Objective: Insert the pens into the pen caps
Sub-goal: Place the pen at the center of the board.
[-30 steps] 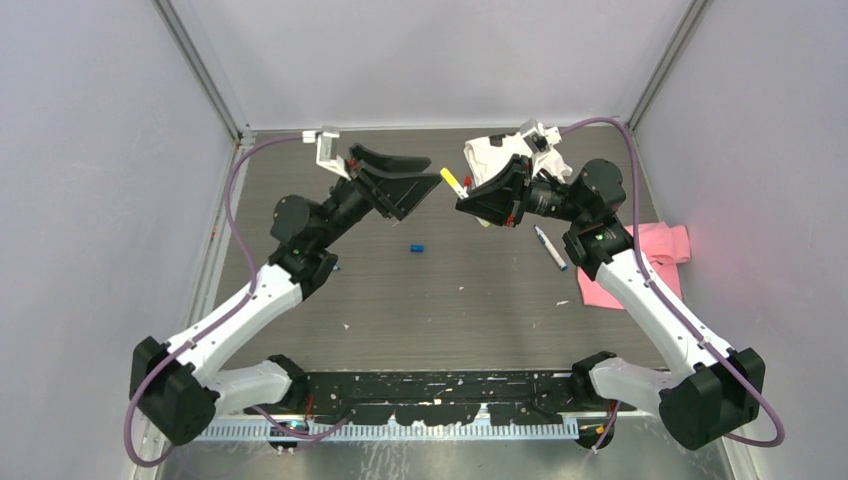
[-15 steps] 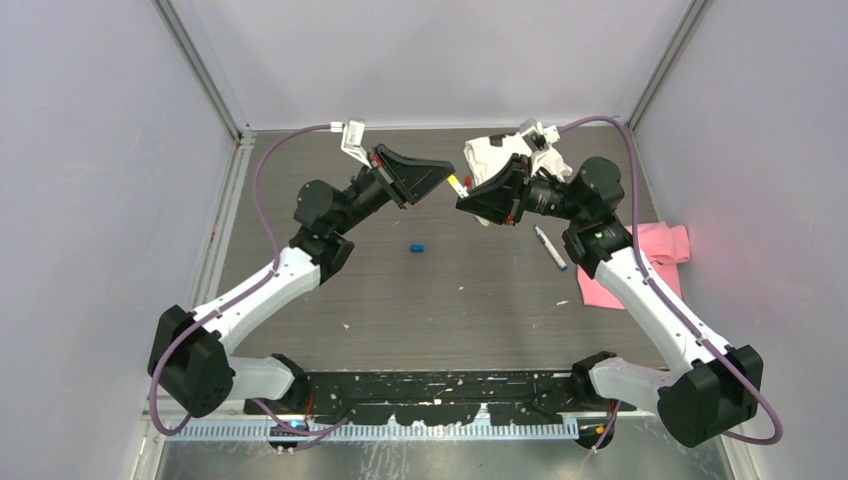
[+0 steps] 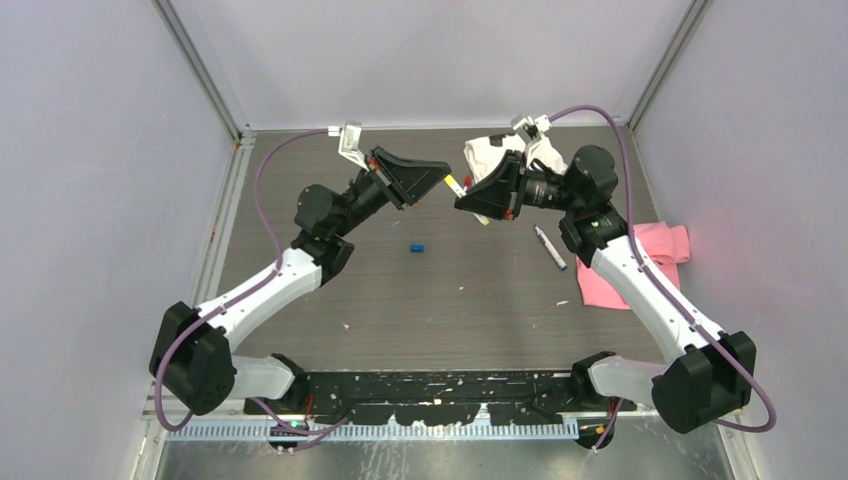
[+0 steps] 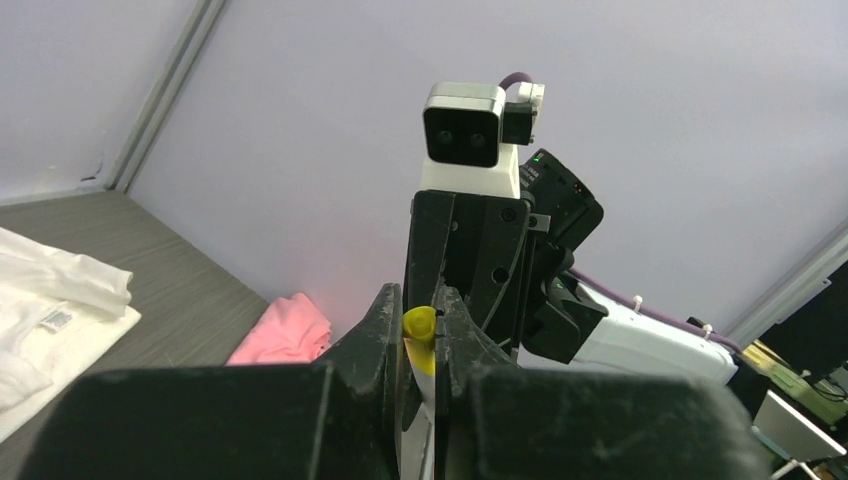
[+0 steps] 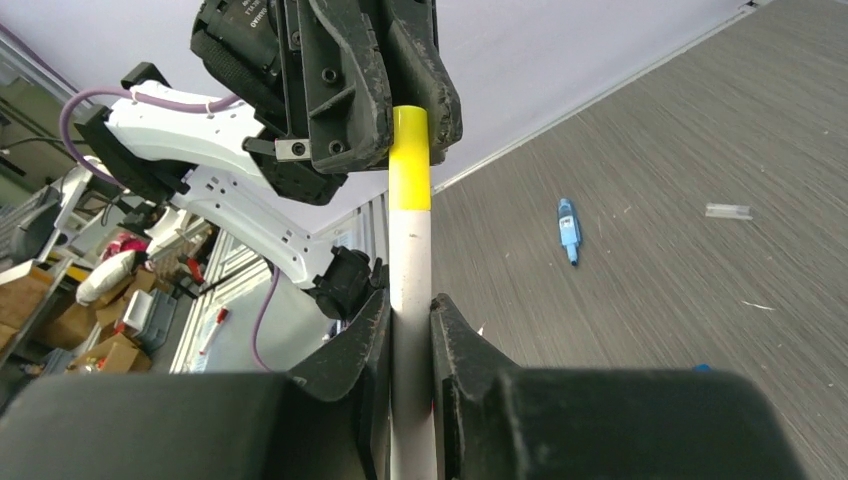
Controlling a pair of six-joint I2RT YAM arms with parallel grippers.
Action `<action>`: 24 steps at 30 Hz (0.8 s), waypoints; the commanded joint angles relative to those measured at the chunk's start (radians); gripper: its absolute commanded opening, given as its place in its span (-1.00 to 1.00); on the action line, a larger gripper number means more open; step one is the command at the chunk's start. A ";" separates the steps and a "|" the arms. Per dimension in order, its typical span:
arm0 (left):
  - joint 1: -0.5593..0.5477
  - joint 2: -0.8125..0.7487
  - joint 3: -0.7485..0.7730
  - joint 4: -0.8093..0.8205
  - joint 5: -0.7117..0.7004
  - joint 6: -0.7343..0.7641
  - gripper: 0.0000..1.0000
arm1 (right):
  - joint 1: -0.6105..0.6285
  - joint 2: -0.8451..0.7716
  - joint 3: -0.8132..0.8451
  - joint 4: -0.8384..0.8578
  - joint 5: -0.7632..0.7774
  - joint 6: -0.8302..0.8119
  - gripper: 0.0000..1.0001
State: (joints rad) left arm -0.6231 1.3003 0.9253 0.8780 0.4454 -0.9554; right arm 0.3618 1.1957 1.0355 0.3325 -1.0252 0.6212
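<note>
Yellow plastic is now clamped in the left pincer [image 3: 443, 181], whose jaws stood wide apart a second ago and have since been brought in against the right one. The right pincer [image 5: 411, 322] is shut on the white barrel of a pen [image 5: 410, 270], held off the table. Its yellow cap [image 5: 410, 160] sits just beyond the right fingertips, inside the left jaws. Pressing the cap home is judged to be the step in hand. The barrel is seen as thin, smooth and straight, the cap barely wider. A blue cap [image 3: 418, 246] is left lying below both pincers.
</note>
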 commanded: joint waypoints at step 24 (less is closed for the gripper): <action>0.124 -0.471 -0.270 -0.666 -0.497 0.195 0.64 | -0.089 -0.081 -0.253 -0.535 0.778 -0.623 -0.95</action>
State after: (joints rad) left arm -0.5102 0.8494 0.7044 0.4282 -0.0051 -0.8391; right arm 0.2890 1.0496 0.8597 -0.2852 -0.6250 -0.0063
